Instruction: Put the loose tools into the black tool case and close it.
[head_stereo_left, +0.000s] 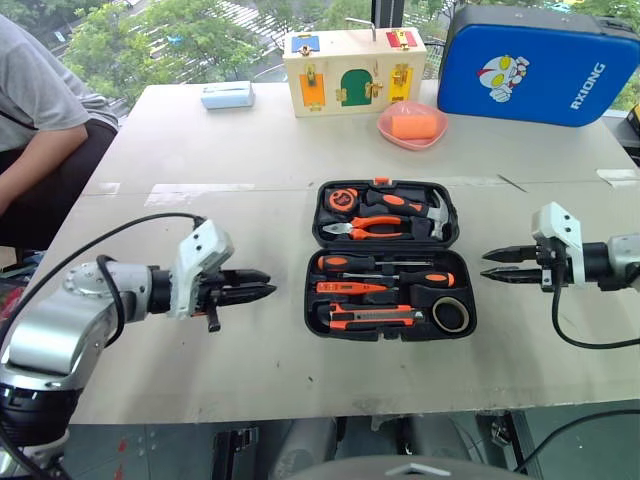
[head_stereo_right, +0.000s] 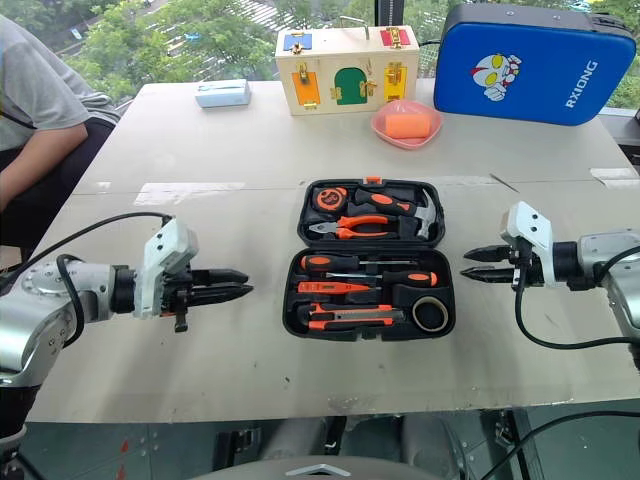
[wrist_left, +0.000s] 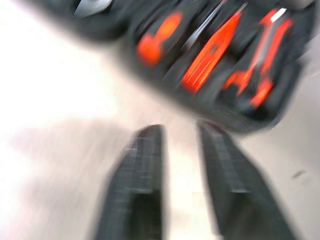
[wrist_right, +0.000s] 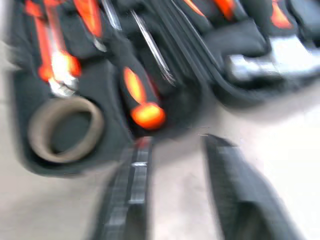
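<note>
The case (head_stereo_left: 392, 262) lies open at the table's (head_stereo_left: 200, 150) centre, lid half far, base half near, hinge running left to right. The base holds two screwdrivers (head_stereo_left: 385, 272), a tester pen (head_stereo_left: 352, 288), a knife (head_stereo_left: 372, 319) and a tape roll (head_stereo_left: 451, 315), each seated in its recess. The lid half holds a tape measure (head_stereo_left: 343, 197), pliers (head_stereo_left: 375, 225) and a hammer (head_stereo_left: 410, 207).

The left gripper (head_stereo_left: 262, 290) hovers over bare tabletop left of the base, fingertips pointing right toward the case, apart from its left edge. In the head views its fingers show only a narrow gap and hold nothing. The right gripper (head_stereo_left: 498, 264) hovers right of the case, level with the hinge, fingertips pointing left, apart from the right edge. Its fingers also stand nearly together, empty.

Open tabletop surrounds the case on the left, right and near sides; the near table edge lies just beyond the base. On the far side stand a blue case (head_stereo_left: 538, 62), a pink dish (head_stereo_left: 411, 126), a wooden latch box (head_stereo_left: 353, 70) and a small pale box (head_stereo_left: 227, 95), all well apart from the case. A person (head_stereo_left: 35, 120) sits at the far left corner.
</note>
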